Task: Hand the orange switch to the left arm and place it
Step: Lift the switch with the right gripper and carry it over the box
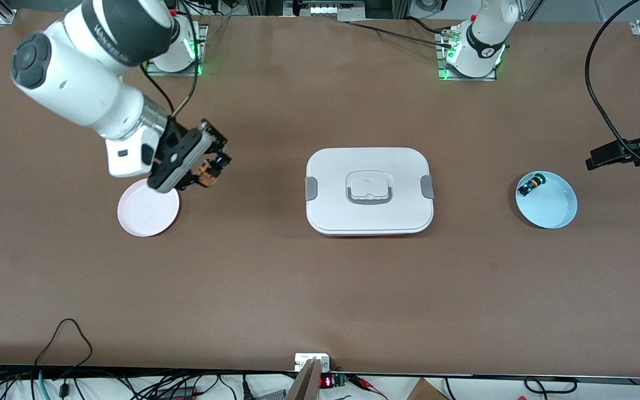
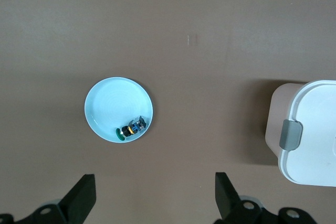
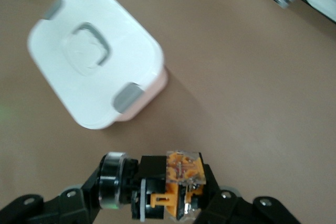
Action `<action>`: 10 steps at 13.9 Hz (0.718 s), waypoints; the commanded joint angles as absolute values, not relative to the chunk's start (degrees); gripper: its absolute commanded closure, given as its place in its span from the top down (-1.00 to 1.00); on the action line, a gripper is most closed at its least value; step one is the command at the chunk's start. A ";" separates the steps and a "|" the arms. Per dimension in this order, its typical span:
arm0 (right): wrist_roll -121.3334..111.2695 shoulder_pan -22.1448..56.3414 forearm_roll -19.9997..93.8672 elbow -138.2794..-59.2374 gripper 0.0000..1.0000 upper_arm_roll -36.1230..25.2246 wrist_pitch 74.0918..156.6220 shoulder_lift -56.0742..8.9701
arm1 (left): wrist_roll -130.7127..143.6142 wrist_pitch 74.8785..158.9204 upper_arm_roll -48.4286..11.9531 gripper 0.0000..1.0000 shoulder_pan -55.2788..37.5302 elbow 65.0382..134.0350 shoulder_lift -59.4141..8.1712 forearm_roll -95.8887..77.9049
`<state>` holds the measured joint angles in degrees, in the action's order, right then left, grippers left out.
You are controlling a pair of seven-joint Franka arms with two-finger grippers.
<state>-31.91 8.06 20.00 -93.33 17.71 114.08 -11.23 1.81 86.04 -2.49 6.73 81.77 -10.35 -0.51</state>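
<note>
Two arms in view. Right gripper (image 1: pixel 209 169) up over the bench (image 1: pixel 275 289) beside the pink plate (image 1: pixel 148 211), jaws clamped on the orange switch (image 3: pixel 181 182), toward the right arm's end from the box (image 1: pixel 369 190). Left gripper (image 2: pixel 155 198) over the bench near the blue plate (image 2: pixel 107 103), jaws spread wide, holding nothing.

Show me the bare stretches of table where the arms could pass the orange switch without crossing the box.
The right gripper is shut on the orange switch above the table beside the pink plate. Bare table runs between that plate and the box, and between the box and the blue plate. The strip nearer the camera is bare too. The left gripper hangs open above bare table beside the blue plate.
</note>
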 commanded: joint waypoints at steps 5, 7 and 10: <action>-63.86 9.49 43.72 -92.64 -0.83 20.92 119.52 -12.83 | 2.37 81.91 -1.67 1.00 10.19 84.00 -13.18 -29.56; -70.98 9.58 53.65 -92.64 -0.83 20.92 120.06 -14.32 | 2.29 82.79 -1.67 1.00 10.28 89.27 -14.32 -43.26; -86.87 9.67 72.72 -92.81 -0.83 20.74 120.06 -17.22 | 0.89 85.51 -1.67 1.00 10.11 99.11 -14.59 -65.83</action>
<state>-78.45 9.56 63.81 -93.27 20.70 119.60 -15.38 1.89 83.86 -1.61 10.06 92.55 -15.75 -54.37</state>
